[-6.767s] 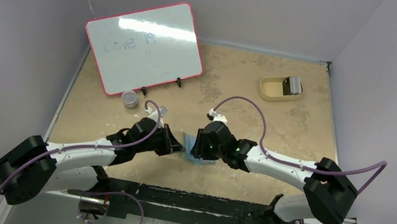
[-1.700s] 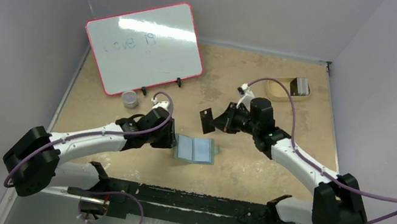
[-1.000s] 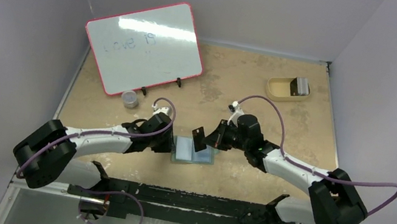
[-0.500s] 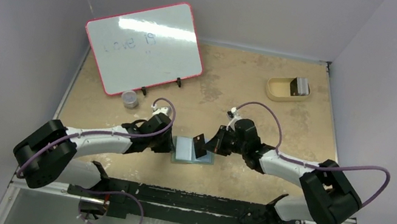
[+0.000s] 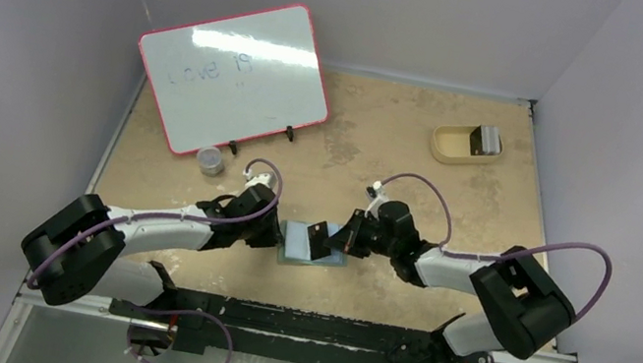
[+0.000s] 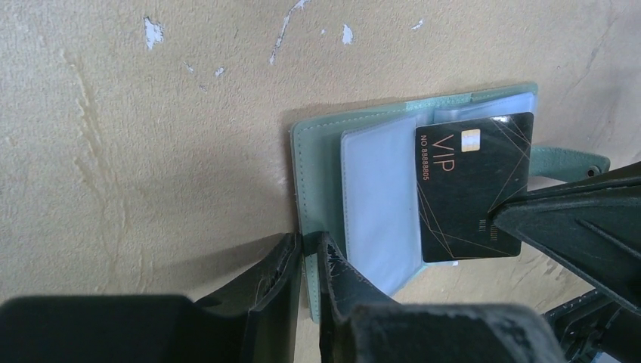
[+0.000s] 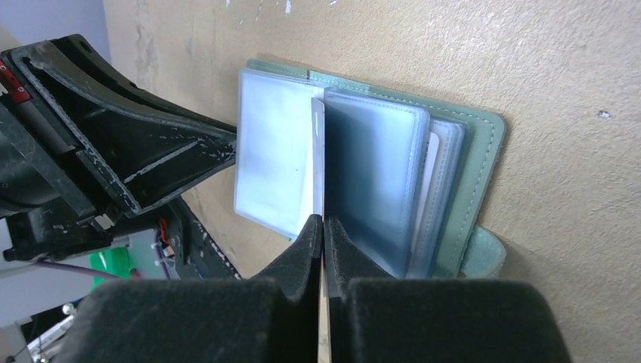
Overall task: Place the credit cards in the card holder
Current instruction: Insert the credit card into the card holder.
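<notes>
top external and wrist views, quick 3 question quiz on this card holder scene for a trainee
1. True or false: the card holder lies closed with its snap fastened.
2. Pick one: the right gripper holds A) a black VIP card, B) nothing, C) the card holder.
3. Short answer: which gripper pinches the card holder's cover edge?

Key: 1 false, it lies open with its clear pockets showing. 2 A. 3 the left gripper.
</notes>
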Controlling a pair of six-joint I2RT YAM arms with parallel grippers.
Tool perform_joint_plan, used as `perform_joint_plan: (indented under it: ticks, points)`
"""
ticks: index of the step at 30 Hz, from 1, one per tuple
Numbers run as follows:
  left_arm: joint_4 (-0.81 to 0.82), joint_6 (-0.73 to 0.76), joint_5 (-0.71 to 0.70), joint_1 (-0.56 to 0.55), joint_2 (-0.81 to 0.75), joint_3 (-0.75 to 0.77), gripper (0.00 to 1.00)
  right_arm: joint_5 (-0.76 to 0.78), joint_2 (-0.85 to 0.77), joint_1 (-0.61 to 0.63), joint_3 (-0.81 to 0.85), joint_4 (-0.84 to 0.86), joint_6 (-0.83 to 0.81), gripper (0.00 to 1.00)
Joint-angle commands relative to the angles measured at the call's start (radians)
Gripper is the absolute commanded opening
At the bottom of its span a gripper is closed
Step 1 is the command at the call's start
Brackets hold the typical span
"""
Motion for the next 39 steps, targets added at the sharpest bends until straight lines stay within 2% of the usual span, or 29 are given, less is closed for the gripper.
perform_joint_plan:
  ticks: [1, 9, 17, 24, 26, 34, 39]
  points:
    - [-0.039, -0.003, -0.009, 0.004, 0.022, -0.029, 0.13, -0.023, 0.020, 0.009, -0.026, 0.095, 0.018, 0.00]
    - [-0.038, -0.009, -0.006, 0.004, 0.023, -0.031, 0.12, -0.028, 0.061, 0.015, -0.046, 0.174, 0.060, 0.00]
    - [-0.002, -0.033, 0.017, 0.004, 0.019, -0.055, 0.12, -0.021, 0.114, 0.030, -0.086, 0.326, 0.160, 0.00]
    - [0.013, -0.044, 0.022, 0.003, 0.020, -0.067, 0.12, -0.003, 0.175, 0.079, -0.058, 0.351, 0.186, 0.03]
    - [0.011, -0.045, 0.023, 0.003, 0.016, -0.068, 0.12, 0.022, 0.166, 0.092, -0.064, 0.351, 0.196, 0.00]
    - [-0.003, -0.061, 0.013, 0.003, 0.009, -0.084, 0.11, 0.111, 0.093, 0.093, -0.090, 0.321, 0.215, 0.00]
    - [0.075, -0.139, 0.047, 0.003, -0.018, -0.164, 0.11, 0.173, 0.041, 0.094, -0.097, 0.301, 0.214, 0.00]
